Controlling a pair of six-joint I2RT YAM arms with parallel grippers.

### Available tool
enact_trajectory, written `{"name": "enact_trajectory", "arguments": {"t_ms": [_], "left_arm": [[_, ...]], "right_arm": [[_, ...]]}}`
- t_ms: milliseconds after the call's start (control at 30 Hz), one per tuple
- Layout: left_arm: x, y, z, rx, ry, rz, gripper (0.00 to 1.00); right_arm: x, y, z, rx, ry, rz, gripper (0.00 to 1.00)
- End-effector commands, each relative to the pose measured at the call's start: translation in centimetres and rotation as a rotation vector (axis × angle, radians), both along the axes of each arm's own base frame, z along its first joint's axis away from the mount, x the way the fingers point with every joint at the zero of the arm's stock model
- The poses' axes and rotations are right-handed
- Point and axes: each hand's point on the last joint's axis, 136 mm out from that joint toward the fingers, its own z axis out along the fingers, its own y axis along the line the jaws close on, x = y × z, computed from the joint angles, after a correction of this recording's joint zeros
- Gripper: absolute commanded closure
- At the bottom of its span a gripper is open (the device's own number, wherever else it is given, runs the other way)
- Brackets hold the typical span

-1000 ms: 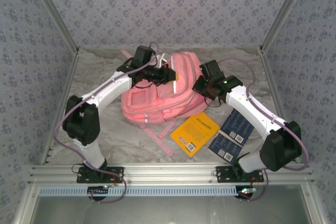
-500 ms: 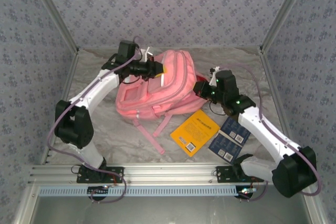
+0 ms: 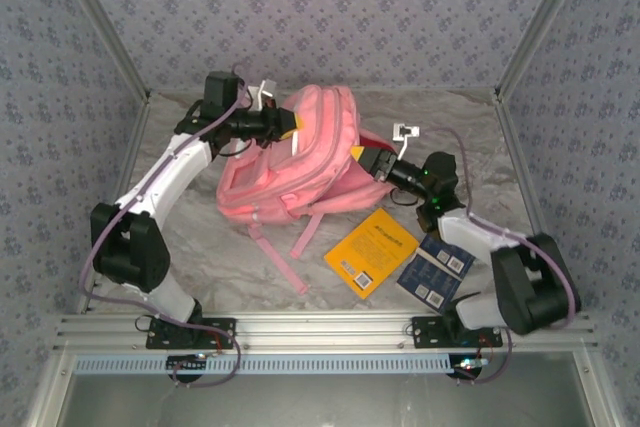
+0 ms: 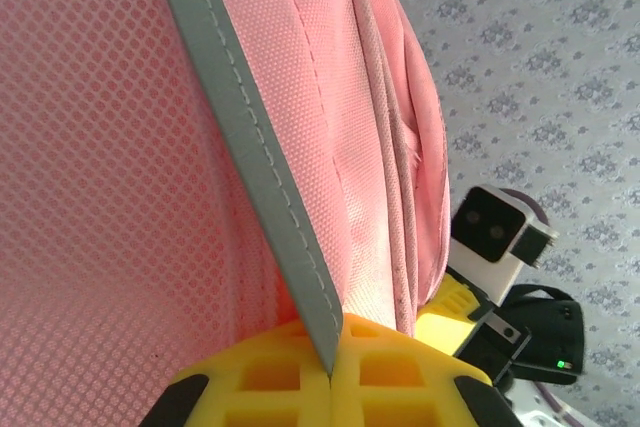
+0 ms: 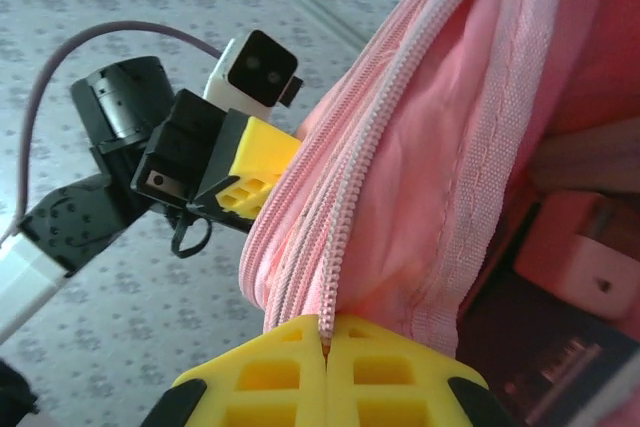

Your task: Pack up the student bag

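The pink student bag (image 3: 295, 162) lies at the back middle of the table, lifted and tilted between both arms. My left gripper (image 3: 288, 126) is shut on the bag's grey-trimmed edge (image 4: 262, 162) at its top left. My right gripper (image 3: 362, 159) is shut on the bag's white-toothed zip edge (image 5: 345, 237) at its right side. In the right wrist view the bag's main compartment gapes dark red beside the zip, and the left gripper (image 5: 250, 179) shows beyond the bag. A pink strap (image 3: 285, 262) trails toward the front.
An orange-yellow book (image 3: 371, 250) lies flat in front of the bag. Two dark blue booklets (image 3: 437, 269) lie to its right, under the right arm. Patterned walls and metal posts close in the back and sides.
Both grippers have pulled the bag's edges apart and leftward. The left arm swung back and left. The right gripper rose higher and reached left, and the bag tilted up.
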Motion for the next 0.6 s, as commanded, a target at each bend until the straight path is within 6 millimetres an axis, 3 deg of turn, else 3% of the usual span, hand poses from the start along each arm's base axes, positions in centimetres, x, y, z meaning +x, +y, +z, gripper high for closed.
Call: {"name": "enact_trajectory", "arguments": {"t_ms": [0, 200, 367, 567], "left_arm": [[0.1, 0.7, 5.3, -0.061, -0.174, 0.023, 1.0], [0.2, 1.7, 6.0, -0.074, -0.184, 0.048, 1.0], [0.7, 3.9, 6.4, -0.092, -0.186, 0.109, 1.0], [0.8, 6.0, 8.9, -0.149, -0.224, 0.162, 1.0]], "right_arm": [[-2.2, 1.6, 6.2, 0.165, -0.117, 0.214, 1.0], [-4.3, 5.1, 7.9, 0.158, -0.172, 0.355, 1.0], [-5.2, 4.8, 10.2, 0.178, -0.237, 0.352, 1.0], [-5.6, 4.7, 10.0, 0.174, -0.223, 0.366, 1.0]]}}
